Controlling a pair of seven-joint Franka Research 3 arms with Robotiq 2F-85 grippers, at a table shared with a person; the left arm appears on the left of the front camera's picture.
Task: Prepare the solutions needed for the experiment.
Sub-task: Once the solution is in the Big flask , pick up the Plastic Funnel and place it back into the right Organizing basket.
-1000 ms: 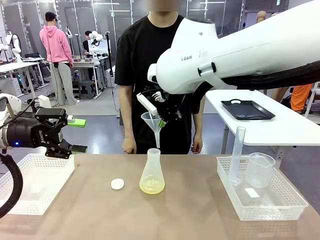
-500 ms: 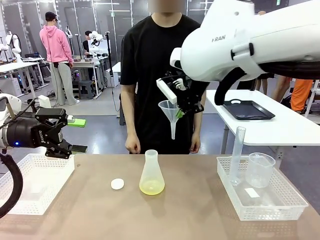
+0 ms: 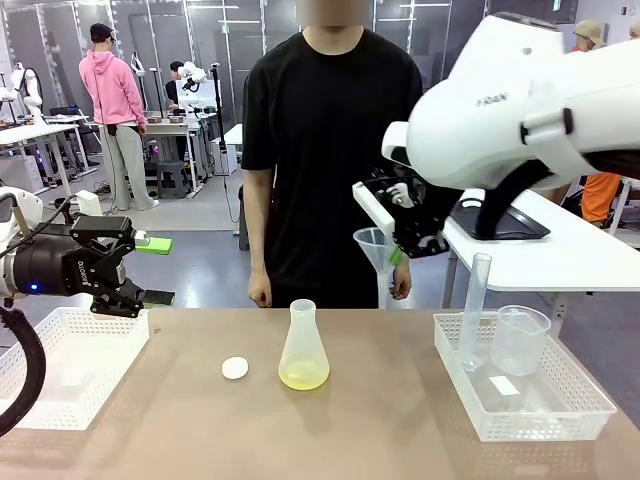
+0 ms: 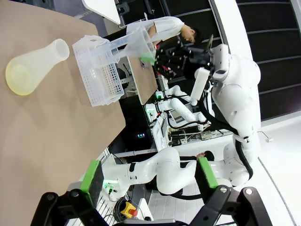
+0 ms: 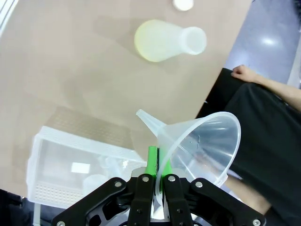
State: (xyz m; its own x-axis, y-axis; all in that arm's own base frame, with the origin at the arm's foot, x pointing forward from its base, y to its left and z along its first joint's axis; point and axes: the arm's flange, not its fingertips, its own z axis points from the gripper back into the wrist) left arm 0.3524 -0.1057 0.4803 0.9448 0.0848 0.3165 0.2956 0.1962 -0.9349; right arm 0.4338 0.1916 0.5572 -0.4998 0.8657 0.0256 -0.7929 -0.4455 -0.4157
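Note:
A translucent conical flask [image 3: 304,345] stands upright mid-table, and the solutions [image 3: 304,377] show as a thin yellowish layer at its bottom. The flask also appears in the right wrist view [image 5: 164,40] and the left wrist view [image 4: 33,66]. My right gripper [image 3: 407,248] is shut on the rim of a clear plastic funnel [image 3: 376,248], held in the air to the right of the flask and higher than it. In the right wrist view the green pads [image 5: 152,162] pinch the funnel's wall [image 5: 202,146]. My left gripper [image 3: 152,270] hovers open over the left basket, holding nothing.
A white basket [image 3: 70,365] sits at the left. A second basket [image 3: 520,410] at the right holds a tall graduated cylinder [image 3: 475,310] and a beaker [image 3: 522,340]. A small white disc [image 3: 235,368] lies left of the flask. A person [image 3: 320,150] stands at the far edge.
My right arm has carried the funnel to the right, from above the flask's mouth to a spot between the flask and the right basket. The left arm has stayed still.

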